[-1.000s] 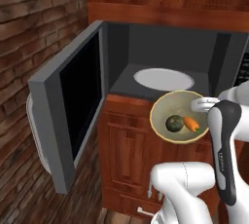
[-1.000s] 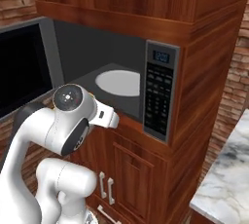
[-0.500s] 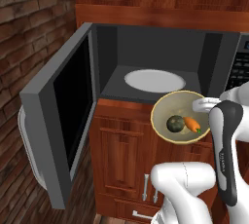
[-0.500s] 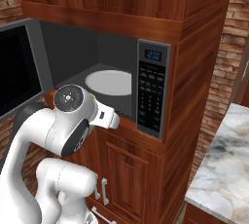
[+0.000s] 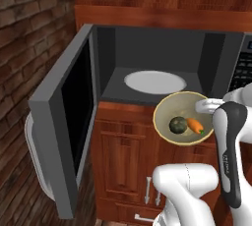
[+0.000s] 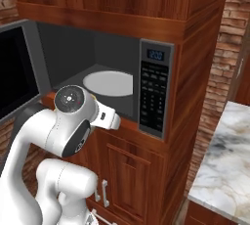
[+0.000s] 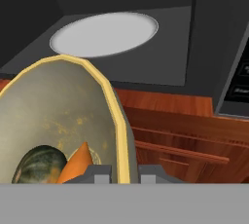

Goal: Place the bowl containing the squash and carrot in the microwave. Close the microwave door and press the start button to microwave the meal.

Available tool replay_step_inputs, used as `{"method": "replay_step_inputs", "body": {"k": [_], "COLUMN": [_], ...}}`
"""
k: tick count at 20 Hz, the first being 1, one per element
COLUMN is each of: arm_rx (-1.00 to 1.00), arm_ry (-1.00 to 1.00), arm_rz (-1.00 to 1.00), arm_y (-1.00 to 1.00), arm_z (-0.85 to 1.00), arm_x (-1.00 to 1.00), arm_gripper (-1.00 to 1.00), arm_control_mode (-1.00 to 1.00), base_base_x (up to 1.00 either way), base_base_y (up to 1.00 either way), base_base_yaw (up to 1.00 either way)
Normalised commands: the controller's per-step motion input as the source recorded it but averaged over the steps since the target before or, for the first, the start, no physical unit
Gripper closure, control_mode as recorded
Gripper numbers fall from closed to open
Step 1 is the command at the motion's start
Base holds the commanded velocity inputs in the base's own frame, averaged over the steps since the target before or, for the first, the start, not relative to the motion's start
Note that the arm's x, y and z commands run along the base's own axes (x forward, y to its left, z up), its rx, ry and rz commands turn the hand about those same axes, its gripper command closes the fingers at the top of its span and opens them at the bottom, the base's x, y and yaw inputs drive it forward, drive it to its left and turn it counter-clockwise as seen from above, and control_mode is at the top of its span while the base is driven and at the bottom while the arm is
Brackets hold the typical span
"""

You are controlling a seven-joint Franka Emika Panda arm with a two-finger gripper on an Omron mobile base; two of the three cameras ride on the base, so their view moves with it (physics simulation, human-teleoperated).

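Gripper (image 7: 120, 172): closed on the rim of the bowl (image 7: 53, 116), one finger inside the wall and one outside, as the hand view shows. Left base view: bowl (image 5: 183, 118) held in the air in front of the microwave (image 5: 162, 63), just below the level of the cavity floor and before the wooden cabinet face; squash (image 5: 177, 125) and carrot (image 5: 195, 125) lie side by side and touching in its bottom, carrot to the right. Microwave door (image 5: 61, 122) swung wide to the left, window seen at a slant; turntable plate (image 5: 154, 81) bare, just beyond and above the bowl. Right base view: arm's upper joints in front of the cavity, bowl hidden behind them; turntable plate (image 6: 108, 82) visible inside; keypad panel (image 6: 154, 88) to the right of the opening, individual buttons visible in rows. Hand view: bowl rim fills the left, squash (image 7: 39, 165) and carrot (image 7: 79, 163) low against the wall near the fingers; turntable plate (image 7: 104, 34) ahead and above. Handling, judged: bowl not yet inside; lift it above the sill, carry it level and straight in over the plate, and keep the rim clear of the right-hand frame. A one-sided rim grip may let the bowl tip, so move slowly and release only once the base rests flat.
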Motion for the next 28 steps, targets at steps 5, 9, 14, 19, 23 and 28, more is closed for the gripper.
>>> {"method": "replay_step_inputs", "body": {"k": [5,9,14,19,23,28], "arm_rx": [0.00,0.00,0.00,0.00,0.00,0.00], "arm_ry": [0.00,0.00,0.00,0.00,0.00,0.00], "arm_rz": [0.00,0.00,0.00,0.00,0.00,0.00], "arm_y": [0.00,0.00,0.00,0.00,0.00,0.00], "arm_z": [0.00,0.00,0.00,0.00,0.00,0.00], "arm_x": [0.00,0.00,0.00,0.00,0.00,0.00], "arm_gripper": [1.00,1.00,1.00,1.00,1.00,1.00], "arm_control_mode": [1.00,1.00,1.00,1.00,1.00,1.00], "base_base_x": [-0.11,-0.11,-0.20,-0.31,-0.41,-0.10], "base_base_y": [0.45,0.25,0.19,0.27,0.31,0.35], "base_base_yaw": [-0.08,-0.08,-0.07,-0.06,-0.03,-0.04]}}
